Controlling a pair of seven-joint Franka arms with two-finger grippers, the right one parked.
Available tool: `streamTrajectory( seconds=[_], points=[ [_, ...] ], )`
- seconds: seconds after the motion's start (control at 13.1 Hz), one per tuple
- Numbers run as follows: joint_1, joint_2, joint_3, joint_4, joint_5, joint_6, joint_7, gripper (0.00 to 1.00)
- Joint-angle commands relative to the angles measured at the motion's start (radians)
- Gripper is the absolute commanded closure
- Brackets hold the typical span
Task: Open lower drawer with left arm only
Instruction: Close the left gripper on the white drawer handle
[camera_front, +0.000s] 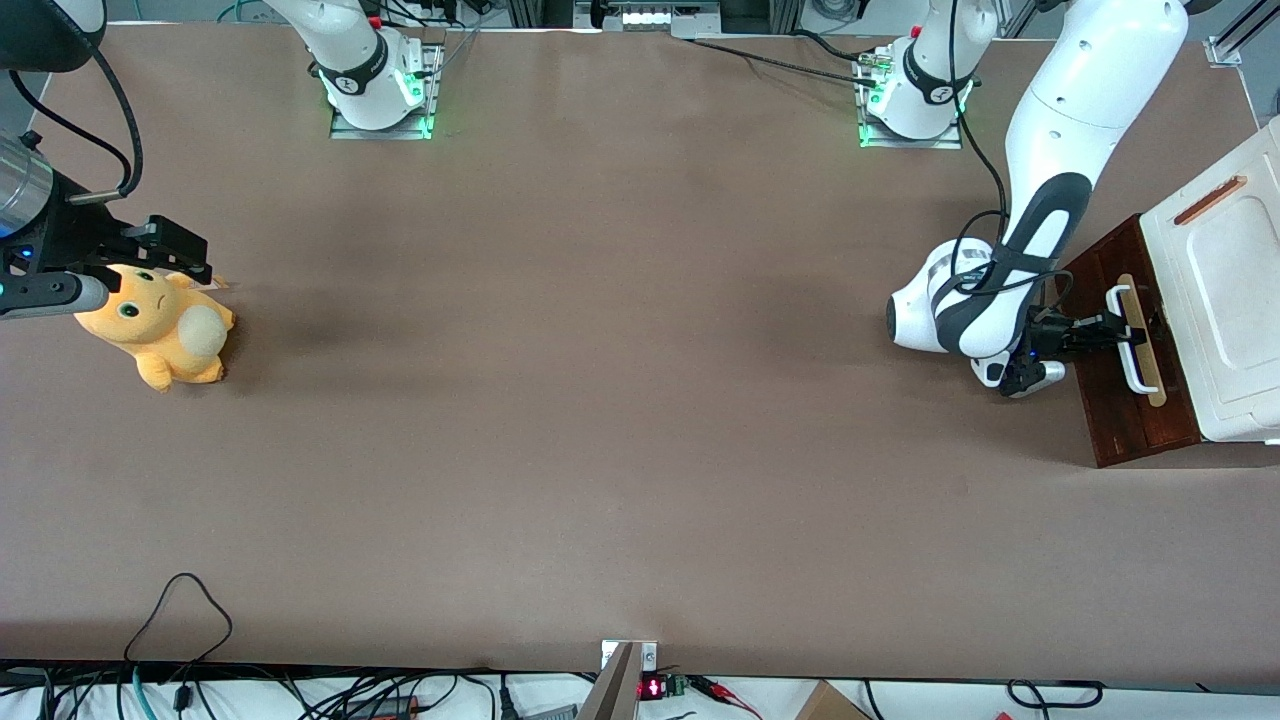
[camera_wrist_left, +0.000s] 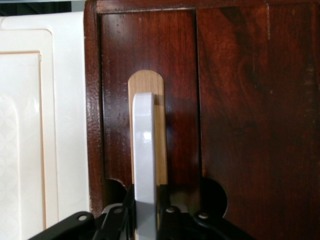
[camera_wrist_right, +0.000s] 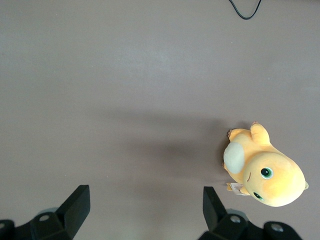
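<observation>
Dark reddish-brown wood is showing at the working arm's end of the table (camera_front: 600, 400), where the lower drawer (camera_front: 1110, 400) is facing sideways toward the middle of the table with its front panel sitting proud of the white cabinet (camera_front: 1225, 300) beside it. A pale wood strip (camera_front: 1150, 375) is running along that front, and the white handle (camera_front: 1128, 372) is arching over the strip. From where I am standing, the left arm (camera_front: 1060, 130) is bending down from its base and reaching across to the drawer front. Its gripper (camera_front: 1120, 331) is sitting right at the handle, around the middle of the bar.

The wrist camera is looking straight along the handle (camera_wrist_left: 145, 160): the white bar is running between the two black fingers (camera_wrist_left: 117, 220), which are lying close against its sides, so the claw is clasping the handle. The pale strip (camera_wrist_left: 146, 82) is peeking out past the end of the bar, and the cream panel of the cabinet (camera_wrist_left: 45, 125) is lying alongside the dark wood (camera_wrist_left: 250, 125).

Toward the parked arm's end of the table, an orange plush toy (camera_front: 160, 325) is lying on its side on the brown surface, well apart from the drawer. The same toy (camera_wrist_right: 265, 172) is showing in the right wrist view.
</observation>
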Motion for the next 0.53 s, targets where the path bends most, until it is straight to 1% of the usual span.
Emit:
streamTrajectory(
  seconds=[0.0,0.46],
  points=[
    [-0.001,-0.002,0.015,0.000,0.030,0.008,0.016,0.89],
    [-0.014,-0.008,0.008,0.000,0.023,0.005,0.009,0.97]
  ],
)
